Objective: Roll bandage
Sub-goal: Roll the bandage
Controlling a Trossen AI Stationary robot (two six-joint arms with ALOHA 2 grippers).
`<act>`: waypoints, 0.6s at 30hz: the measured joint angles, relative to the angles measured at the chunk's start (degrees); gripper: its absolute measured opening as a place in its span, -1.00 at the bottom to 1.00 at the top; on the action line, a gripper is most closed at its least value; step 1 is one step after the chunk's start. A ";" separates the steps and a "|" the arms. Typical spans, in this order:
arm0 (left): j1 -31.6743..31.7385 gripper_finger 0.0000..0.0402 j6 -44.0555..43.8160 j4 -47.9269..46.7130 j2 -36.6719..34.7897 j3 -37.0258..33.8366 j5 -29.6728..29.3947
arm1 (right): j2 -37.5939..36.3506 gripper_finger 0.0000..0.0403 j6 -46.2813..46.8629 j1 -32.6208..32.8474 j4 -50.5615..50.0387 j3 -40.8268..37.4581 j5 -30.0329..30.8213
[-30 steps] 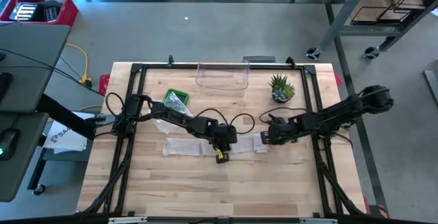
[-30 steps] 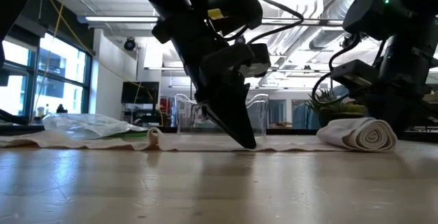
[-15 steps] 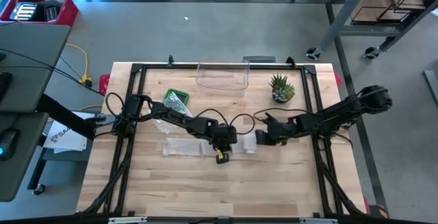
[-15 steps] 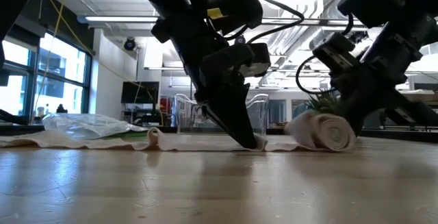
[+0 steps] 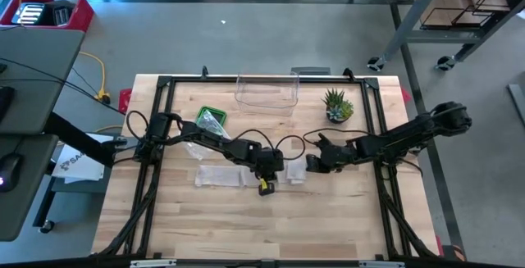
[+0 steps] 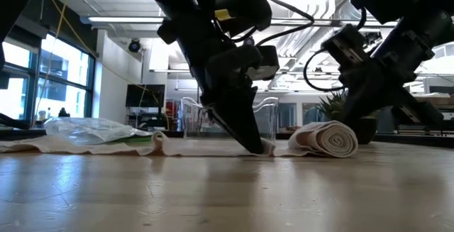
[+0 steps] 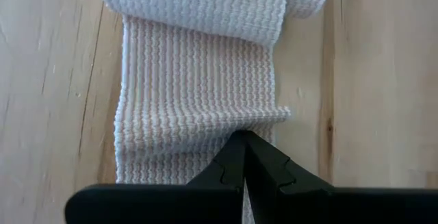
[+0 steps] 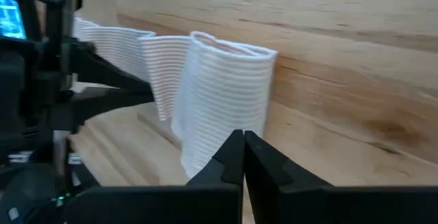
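Note:
A white bandage lies along the middle of the wooden table. Its flat strip (image 5: pixel 221 174) runs toward the left, and its right end is wound into a roll (image 5: pixel 297 175) (image 6: pixel 326 138) that rests on its side on the table. My left gripper (image 5: pixel 277 178) (image 7: pixel 243 136) is shut, with its tips down on the strip just left of the roll. My right gripper (image 5: pixel 310 166) (image 8: pixel 241 136) is shut and sits at the roll's right side. My left gripper presses its shut fingertips down on the flat strip (image 7: pixel 205 125) a short way from the roll, slanting down from the table's left. The cloth creases at the tips (image 7: pixel 284 112) and lies flat on the wood. My right gripper has its shut fingertips against the roll's outer winding (image 8: pixel 226 107) on the side away from the strip, slanting down from the table's right. The roll stays on the table.
A clear plastic box (image 5: pixel 265 94) and a small potted plant (image 5: pixel 337 106) stand at the far edge. A green tray with a crumpled plastic bag (image 5: pixel 211 121) lies at the far left. Black frame rails (image 5: pixel 384 120) border the table. Bare wood lies on the near side.
My right gripper has gone toward the table's left and risen slightly, its wrist tipping. It has pushed the roll along the strip toward my left gripper. The roll has taken up more of the strip and now lies close to the left fingertips.

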 joint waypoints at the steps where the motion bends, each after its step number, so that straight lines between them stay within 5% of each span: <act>1: 0.01 -1.00 -0.60 -0.23 -0.09 0.00 0.65 | -0.22 -1.00 0.00 0.00 -0.55 0.00 0.00; 18: -0.04 -1.00 -0.27 -6.84 -3.65 -0.20 -0.48 | -0.77 -1.00 0.79 1.66 -5.06 0.07 1.02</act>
